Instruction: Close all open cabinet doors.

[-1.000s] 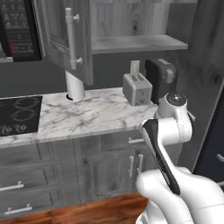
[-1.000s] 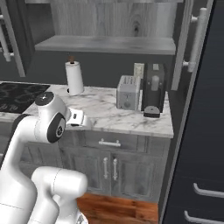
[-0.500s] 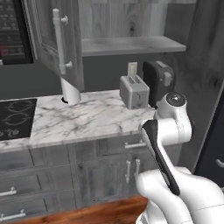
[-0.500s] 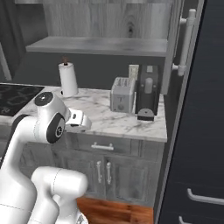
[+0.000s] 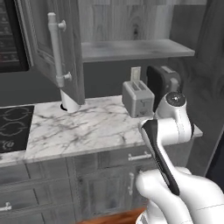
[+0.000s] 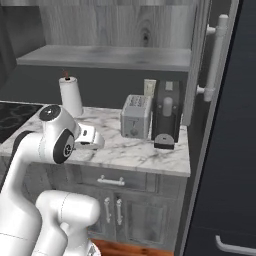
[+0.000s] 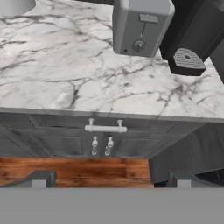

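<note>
In the left base view, one open cabinet door [image 5: 52, 52] hangs ajar at ten o'clock over the marble tabletop [image 5: 87, 127]. The toaster [image 6: 136, 116] and coffee maker [image 6: 167, 114] stand side by side at centre. The other open cabinet door [image 6: 212, 62] stands at two o'clock. The end effector [image 7: 109, 181] hovers empty, fingers apart, in front of the tabletop, over the floor.

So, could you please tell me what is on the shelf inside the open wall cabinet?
The visible part of the shelf holds nothing in either base view. Its left end is hidden behind the open left door, but its right end is in plain view.
</note>
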You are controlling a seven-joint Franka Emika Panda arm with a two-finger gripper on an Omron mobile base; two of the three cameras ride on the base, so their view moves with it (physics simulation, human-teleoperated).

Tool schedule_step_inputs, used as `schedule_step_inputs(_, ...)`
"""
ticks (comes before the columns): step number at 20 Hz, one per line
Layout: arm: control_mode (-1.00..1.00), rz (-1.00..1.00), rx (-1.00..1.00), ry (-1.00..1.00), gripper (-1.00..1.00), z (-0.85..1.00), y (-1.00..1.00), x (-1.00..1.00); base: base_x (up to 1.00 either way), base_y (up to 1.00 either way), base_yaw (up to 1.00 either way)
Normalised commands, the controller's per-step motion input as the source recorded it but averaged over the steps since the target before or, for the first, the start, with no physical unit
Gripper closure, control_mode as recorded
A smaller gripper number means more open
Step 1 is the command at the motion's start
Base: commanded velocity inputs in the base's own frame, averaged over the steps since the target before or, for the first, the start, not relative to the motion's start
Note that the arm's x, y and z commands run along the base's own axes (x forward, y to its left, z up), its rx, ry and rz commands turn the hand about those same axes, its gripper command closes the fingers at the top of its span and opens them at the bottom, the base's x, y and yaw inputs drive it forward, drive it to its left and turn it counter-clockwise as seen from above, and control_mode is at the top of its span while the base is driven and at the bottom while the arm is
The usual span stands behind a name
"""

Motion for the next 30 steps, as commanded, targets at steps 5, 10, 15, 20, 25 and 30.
schedule_step_inputs(5, 1.0, 0.0, 0.0, 0.0, -1.0, 0.0, 0.0, 0.0, 0.47, -0.11, 0.0)
schedule_step_inputs(10, 1.0, 0.0, 0.0, 0.0, -1.0, 0.0, 0.0, 0.0, 0.39, -0.3, 0.0)
schedule_step_inputs(15, 1.0, 0.0, 0.0, 0.0, -1.0, 0.0, 0.0, 0.0, 0.31, -0.14, -0.03)
schedule_step_inputs(20, 1.0, 0.0, 0.0, 0.0, -1.0, 0.0, 0.0, 0.0, 0.35, -0.03, -0.04)
schedule_step_inputs(25, 1.0, 0.0, 0.0, 0.0, -1.0, 0.0, 0.0, 0.0, 0.37, 0.0, -0.03)
schedule_step_inputs(30, 1.0, 0.0, 0.0, 0.0, -1.0, 0.0, 0.0, 0.0, 0.2, -0.02, -0.01)
